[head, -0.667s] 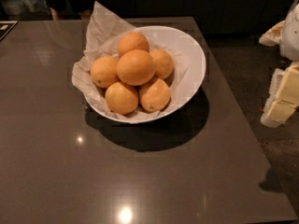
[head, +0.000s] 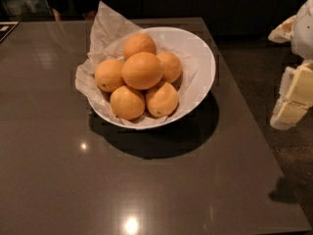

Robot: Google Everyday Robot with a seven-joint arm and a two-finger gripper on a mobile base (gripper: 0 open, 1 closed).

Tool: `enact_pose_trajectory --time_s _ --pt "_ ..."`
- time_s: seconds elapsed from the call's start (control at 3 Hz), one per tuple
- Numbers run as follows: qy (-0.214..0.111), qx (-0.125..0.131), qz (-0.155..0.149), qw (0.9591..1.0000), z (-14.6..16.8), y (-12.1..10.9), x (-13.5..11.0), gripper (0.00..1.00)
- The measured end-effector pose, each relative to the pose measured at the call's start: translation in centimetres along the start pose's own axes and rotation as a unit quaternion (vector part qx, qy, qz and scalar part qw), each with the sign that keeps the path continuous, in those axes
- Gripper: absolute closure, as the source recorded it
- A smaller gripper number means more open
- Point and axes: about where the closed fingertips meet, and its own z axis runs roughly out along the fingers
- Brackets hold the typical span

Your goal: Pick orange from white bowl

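Note:
The white bowl (head: 203, 65) stands on the dark grey table (head: 49, 155), lined with crumpled white paper (head: 105, 26) that sticks up at its back left. It holds six yellow-orange fruits. The orange (head: 142, 70), the largest and roundest, sits on top in the middle of the pile. Smaller oranges lie around it, such as the front one (head: 127, 102) and the left one (head: 108, 75). My cream-coloured gripper (head: 293, 97) is at the right edge of the view, beyond the table's right edge, well apart from the bowl and holding nothing visible.
The table's right edge (head: 254, 126) runs diagonally between bowl and gripper, with dark floor (head: 254, 67) beyond it. A dark wall or cabinet stands behind the table. A flat object (head: 6, 29) lies at the far left corner.

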Motion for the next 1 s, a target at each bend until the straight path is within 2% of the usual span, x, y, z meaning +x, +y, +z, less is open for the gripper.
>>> enact_pose_trajectory --time_s 0.33,0.67,1.0 --pt "-0.005 0.0 -0.031 0.9995 -0.7 -0.2 -2.5 0.0" --pt "-0.014 -0.016 -0.087 0.9959 -0.3 0.1 -5.4 0.0" --pt "-0.016 -0.011 -0.089 0.9958 -0.4 0.0 -5.7 0.0"
